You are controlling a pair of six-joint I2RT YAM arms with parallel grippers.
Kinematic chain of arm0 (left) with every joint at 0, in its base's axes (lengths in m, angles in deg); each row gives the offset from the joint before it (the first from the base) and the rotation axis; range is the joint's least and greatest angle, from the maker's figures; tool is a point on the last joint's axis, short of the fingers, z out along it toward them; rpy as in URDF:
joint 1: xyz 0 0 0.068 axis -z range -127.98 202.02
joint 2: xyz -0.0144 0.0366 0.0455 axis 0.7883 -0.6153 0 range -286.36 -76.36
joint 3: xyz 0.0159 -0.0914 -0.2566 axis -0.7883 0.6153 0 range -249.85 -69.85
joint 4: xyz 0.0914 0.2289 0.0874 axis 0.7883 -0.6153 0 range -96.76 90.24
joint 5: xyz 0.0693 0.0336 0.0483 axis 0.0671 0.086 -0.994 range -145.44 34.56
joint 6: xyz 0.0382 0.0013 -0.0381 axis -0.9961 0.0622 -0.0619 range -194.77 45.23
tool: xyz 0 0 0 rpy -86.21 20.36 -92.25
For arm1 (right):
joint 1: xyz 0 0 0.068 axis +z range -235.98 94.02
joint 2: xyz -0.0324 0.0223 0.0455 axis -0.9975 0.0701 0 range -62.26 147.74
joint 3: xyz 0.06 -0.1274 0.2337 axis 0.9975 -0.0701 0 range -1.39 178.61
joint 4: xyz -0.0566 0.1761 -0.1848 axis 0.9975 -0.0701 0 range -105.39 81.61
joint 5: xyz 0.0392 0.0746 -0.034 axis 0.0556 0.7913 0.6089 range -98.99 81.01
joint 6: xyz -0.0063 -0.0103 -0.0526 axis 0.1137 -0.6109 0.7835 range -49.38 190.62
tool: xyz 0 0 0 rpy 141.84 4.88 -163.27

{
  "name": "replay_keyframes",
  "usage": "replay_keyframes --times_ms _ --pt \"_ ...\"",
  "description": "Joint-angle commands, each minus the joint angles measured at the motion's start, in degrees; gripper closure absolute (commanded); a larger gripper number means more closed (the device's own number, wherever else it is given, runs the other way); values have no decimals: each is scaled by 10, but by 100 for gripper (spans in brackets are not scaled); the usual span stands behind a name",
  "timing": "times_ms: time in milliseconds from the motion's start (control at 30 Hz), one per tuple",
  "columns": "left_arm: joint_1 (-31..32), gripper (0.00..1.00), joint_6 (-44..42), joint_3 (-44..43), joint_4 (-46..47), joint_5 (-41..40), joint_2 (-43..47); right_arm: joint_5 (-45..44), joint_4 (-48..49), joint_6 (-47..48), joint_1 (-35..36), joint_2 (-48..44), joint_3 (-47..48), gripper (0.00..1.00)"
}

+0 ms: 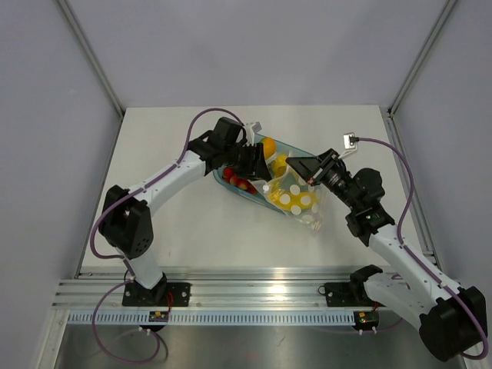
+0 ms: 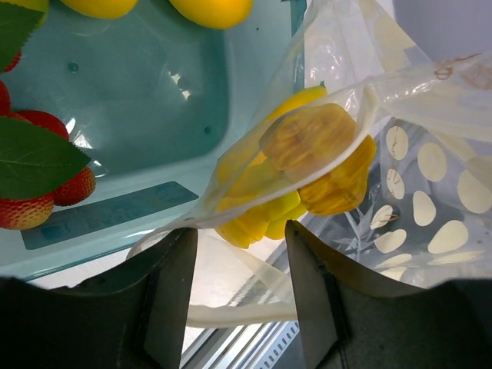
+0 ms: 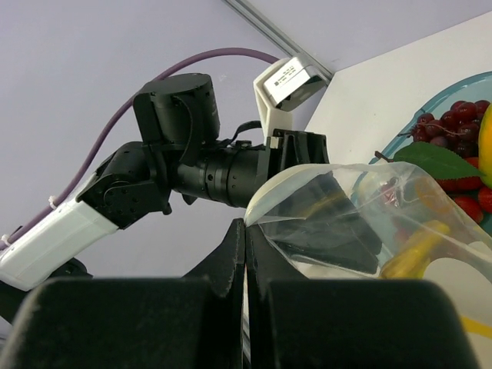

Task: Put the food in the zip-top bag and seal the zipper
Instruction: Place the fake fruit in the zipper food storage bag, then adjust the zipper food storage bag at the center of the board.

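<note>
Off-white tabletop [image 1: 192, 231] beneath the zip-top bag [image 1: 296, 201], pale grey walls [image 1: 254, 46] around.

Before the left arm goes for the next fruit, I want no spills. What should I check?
1. Right fingers pinching the bag rim: ok.
2. Banana bunch inside the bag: ok.
3. Left fingers open and empty: ok.
4. Tray emptied: not ok, strawberries and other fruit remain.
5. Zipper slider clear of the mouth: cannot tell.
</note>
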Motion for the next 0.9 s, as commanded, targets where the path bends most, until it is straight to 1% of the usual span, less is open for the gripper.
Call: replay_keyframes --times_ms 0,33,100,133,200,233,333,400,433,467,533,567,667,767,833,867 --pt "3 52 -1 -3 20 0 -4 9 9 12 -4 -25 24 100" --pt "4 63 -2 -4 18 -4 -3 9 3 15 -5 -29 26 100" --pt "5 72 -5 -10 11 -10 0 5 -21 25 -5 -40 28 100" --pt "5 86 -5 -11 10 -13 1 3 -30 28 -4 -45 30 100" --pt "6 100 -6 -18 5 -14 7 -8 -77 41 -5 -55 37 100" --pt "8 100 -6 -21 1 -14 10 -19 -124 56 -5 -59 49 100" --pt "15 100 -12 -44 -10 -21 22 -41 -202 89 -5 -71 81 100" --pt "25 100 -14 -66 -20 -29 32 -77 -289 120 -5 -82 101 100" --pt "31 100 -14 -75 -26 -29 35 -92 -319 146 -5 -84 127 100" --pt "34 100 -13 -83 -28 -31 36 -127 -387 159 -5 -84 145 100" --pt "47 100 -11 -118 -36 -31 38 -167 -456 199 -5 -78 202 100" --pt "53 100 -11 -132 -38 -32 36 -216 -521 211 -6 -69 221 100" --pt "80 100 -7 -190 -48 -32 18 -290 -620 256 -6 -58 287 100" --pt "105 100 -8 -239 -52 -39 -5 -346 -685 282 -6 -54 321 100" --pt "108 100 -4 -252 -49 -42 -15 -352 -698 295 -5 -58 320 100" --pt "107 100 -2 -259 -50 -46 -23 -335 -690 297 -6 -69 313 100"
